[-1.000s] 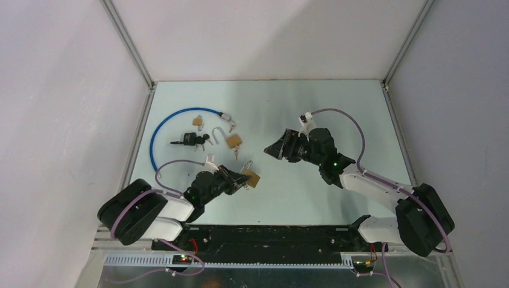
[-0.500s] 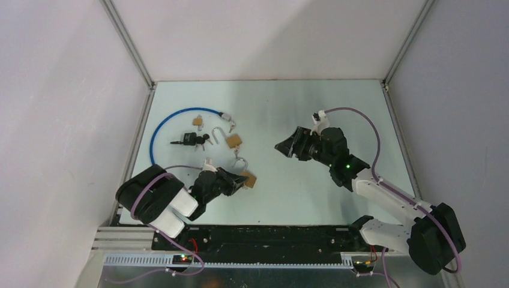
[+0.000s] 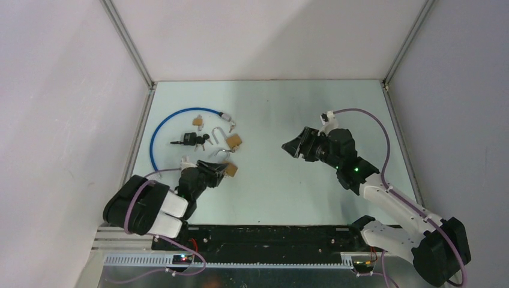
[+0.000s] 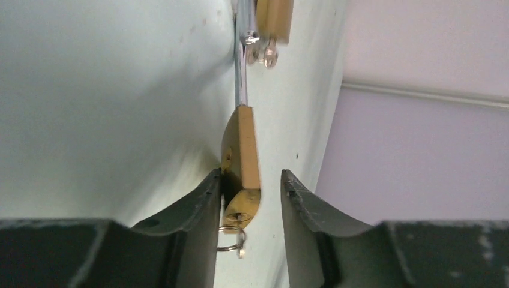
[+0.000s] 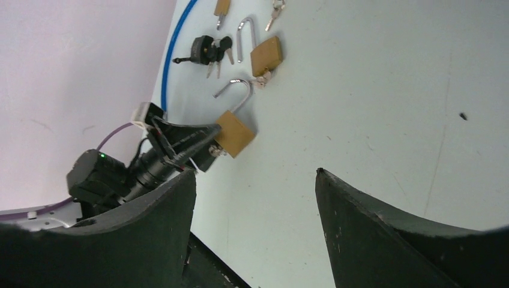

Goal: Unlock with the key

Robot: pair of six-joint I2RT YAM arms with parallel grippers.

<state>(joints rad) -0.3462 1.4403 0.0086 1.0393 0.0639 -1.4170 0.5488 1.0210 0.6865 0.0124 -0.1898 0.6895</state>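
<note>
A brass padlock [image 3: 230, 170] with its shackle swung open lies on the pale table [image 3: 288, 108]. My left gripper [image 3: 217, 173] straddles its body. In the left wrist view the padlock [image 4: 243, 150] touches the left finger, and a gap separates it from the right finger [image 4: 300, 198]. A key with a ring [image 4: 235, 227] sits in its keyhole. My right gripper [image 3: 292, 147] is open and empty, hovering above the table's middle. The right wrist view shows the padlock [image 5: 235, 133] at the left gripper's [image 5: 186, 141] tips.
A second brass padlock [image 3: 234, 141] with an open shackle lies just beyond. A black key bunch [image 3: 192, 141], a small brass lock [image 3: 197, 121] and a blue cable loop [image 3: 157, 135] lie at the left. Walls enclose the table.
My left gripper and the padlock have shifted left and slightly away. My right arm has pulled back to the right.
</note>
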